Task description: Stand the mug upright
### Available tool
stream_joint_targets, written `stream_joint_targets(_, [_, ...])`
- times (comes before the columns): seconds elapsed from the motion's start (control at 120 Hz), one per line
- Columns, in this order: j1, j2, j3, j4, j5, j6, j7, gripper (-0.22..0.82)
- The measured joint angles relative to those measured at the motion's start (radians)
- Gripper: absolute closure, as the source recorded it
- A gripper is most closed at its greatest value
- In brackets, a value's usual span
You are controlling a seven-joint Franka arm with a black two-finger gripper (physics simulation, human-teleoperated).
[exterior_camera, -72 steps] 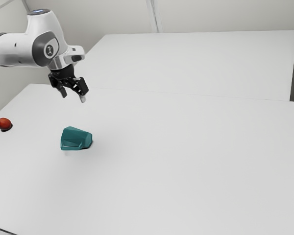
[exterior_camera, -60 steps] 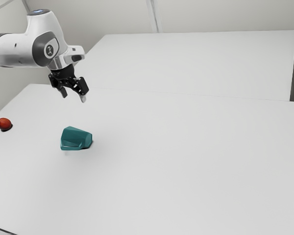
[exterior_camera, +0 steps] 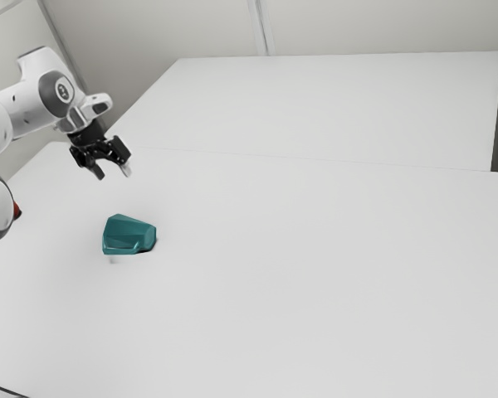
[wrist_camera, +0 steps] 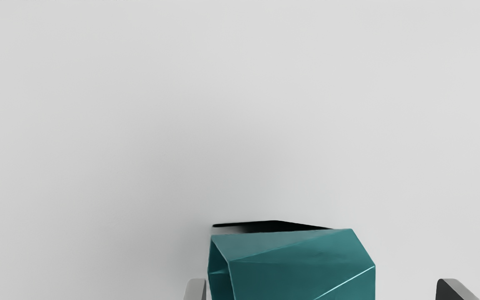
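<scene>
Wrist view shows us the mug (wrist_camera: 300, 266) lying sideways on the tabletop (wrist_camera: 111, 125), below our empty, wide-open end effector (wrist_camera: 326, 289); the mug's long axis points roughly from one finger toward the other.

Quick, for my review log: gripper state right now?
Gripper: open, holding nothing; its jaws stand apart, clear of the teal mug lying on its side.
</scene>
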Motion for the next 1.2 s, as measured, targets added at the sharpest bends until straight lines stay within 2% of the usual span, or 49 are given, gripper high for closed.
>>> stream_joint_targets(0.15, [0.093,0.090,-0.032,0.083,-0.058,-0.090,0.079,0.00])
stream_joint_targets(0.433, [0.137,0.085,-0.016,0.045,-0.115,-0.225,0.177,0.00])
stream_joint_targets(0.575, [0.167,0.122,-0.017,0.046,-0.149,-0.273,0.209,0.00])
stream_joint_targets(1.2, [0.224,0.204,-0.022,0.020,-0.383,-0.336,0.318,0.00])
